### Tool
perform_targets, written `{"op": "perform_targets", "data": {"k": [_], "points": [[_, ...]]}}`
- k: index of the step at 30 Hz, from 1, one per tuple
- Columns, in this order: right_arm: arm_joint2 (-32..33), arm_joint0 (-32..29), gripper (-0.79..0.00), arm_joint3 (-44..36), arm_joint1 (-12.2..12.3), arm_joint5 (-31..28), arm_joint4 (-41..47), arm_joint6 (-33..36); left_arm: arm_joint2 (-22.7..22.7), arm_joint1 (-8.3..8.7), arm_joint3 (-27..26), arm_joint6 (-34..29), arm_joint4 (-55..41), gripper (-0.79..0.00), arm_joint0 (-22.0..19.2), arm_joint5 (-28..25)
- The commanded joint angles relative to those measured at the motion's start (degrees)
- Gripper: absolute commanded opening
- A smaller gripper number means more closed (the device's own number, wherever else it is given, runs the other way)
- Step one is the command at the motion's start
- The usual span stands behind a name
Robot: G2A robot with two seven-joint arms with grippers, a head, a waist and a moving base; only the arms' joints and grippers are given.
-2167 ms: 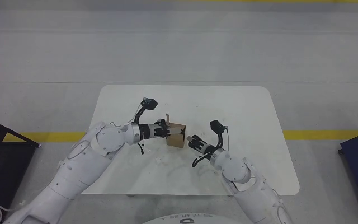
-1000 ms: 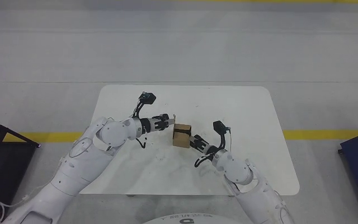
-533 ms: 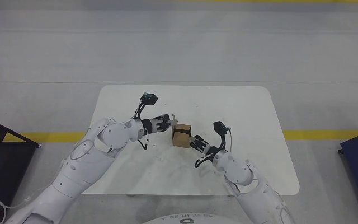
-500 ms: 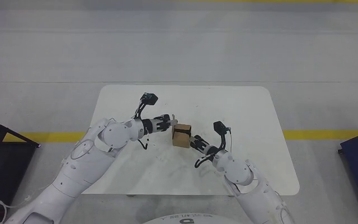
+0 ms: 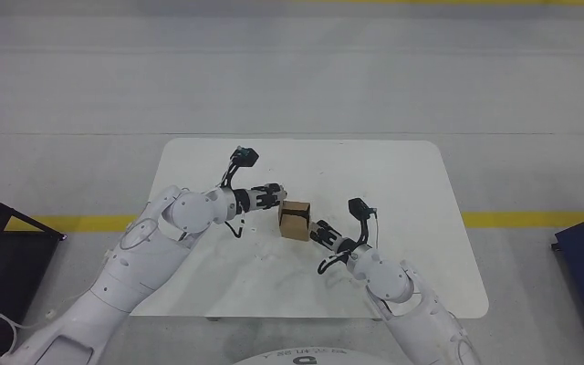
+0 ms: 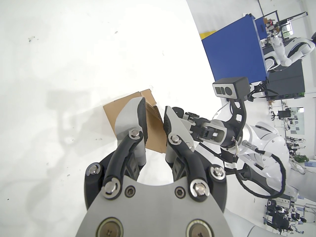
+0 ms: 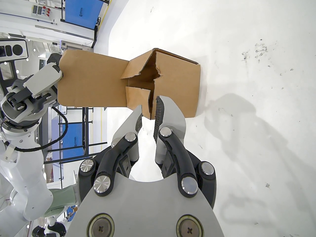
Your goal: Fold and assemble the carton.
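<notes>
**Step in hand: closing the lid flap.** The carton [image 5: 295,221] stands near the middle of the table [image 5: 411,182], well apart from all four edges. Its open mouth faces the right gripper [image 7: 149,110]. The right gripper's fingers stand apart at the edge of the mouth, with no carton wall clamped between them, so the box is not anchored. The left gripper [image 6: 153,109] is at the free end of the long lid flap [image 7: 91,80]. Its fingers stand apart with the flap's edge between them; whether the pads touch the board cannot be told.

**Procedure, as judged.**
- The right gripper should hold the box firmly so that it does not slide on the table.
- The two short inner flaps [image 7: 137,97] lie half folded and should probably go flat first.
- The left gripper should then swing the lid about its crease and guide the end into the mouth.
- Pushing along the flap's length risks buckling it.

**Materials.**
- The carton is brown corrugated board, matte and light, with raw fluted edges. One inner flap shows a ragged tear.
- The board bends readily at the creases and is stiff elsewhere.
- The table top is white, smooth and scuffed, so it likely offers little friction.
- The ribbed black finger pads [image 7: 159,114] should grip the board well.
</notes>
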Motion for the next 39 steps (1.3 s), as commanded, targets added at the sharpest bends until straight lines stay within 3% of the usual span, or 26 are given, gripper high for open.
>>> {"op": "perform_targets", "data": {"k": [1,8,13,20,24,32,35,37,38,39], "points": [[-0.1,0.1,-0.637,0.0,0.0,0.1,0.0,0.0,-0.1,-0.03,0.2,-0.2,0.0,-0.785,0.1,-0.3],[0.0,0.0,-0.656,-0.1,0.1,-0.8,0.9,-0.1,-1.3,0.14,0.4,-0.9,-0.6,-0.785,1.2,-2.6],[2.1,-1.2,-0.785,0.2,0.3,-5.8,5.8,0.9,-3.7,0.64,1.4,-1.5,-2.0,-0.785,2.6,-3.7],[3.4,-1.1,-0.785,0.7,0.6,-6.4,8.1,2.5,-5.5,1.08,-0.3,-1.7,-1.4,-0.785,4.1,-4.6],[3.2,-0.8,-0.690,0.7,0.6,-4.6,8.2,1.9,-6.4,1.37,-2.2,-1.4,-0.5,-0.785,5.6,-4.2],[1.7,2.2,-0.705,1.6,0.5,1.2,7.5,3.7,-7.2,1.68,-4.5,-1.1,1.9,-0.776,7.5,-2.8],[0.4,3.7,-0.714,2.1,0.4,3.0,6.8,4.0,-7.2,1.77,-5.5,-1.7,3.3,-0.671,7.9,-2.3],[-0.3,4.4,-0.723,2.4,0.3,3.8,6.5,4.3,-7.2,1.79,-6.0,-2.0,3.8,-0.548,8.0,-1.8],[-0.6,4.8,-0.723,2.6,0.3,4.1,6.4,4.3,-7.2,1.79,-6.1,-2.1,3.9,-0.416,8.1,-1.6],[-0.8,5.1,-0.723,2.7,0.2,4.5,6.3,4.4,-7.2,1.79,-6.2,-2.2,4.1,-0.123,8.1,-1.7]]}}
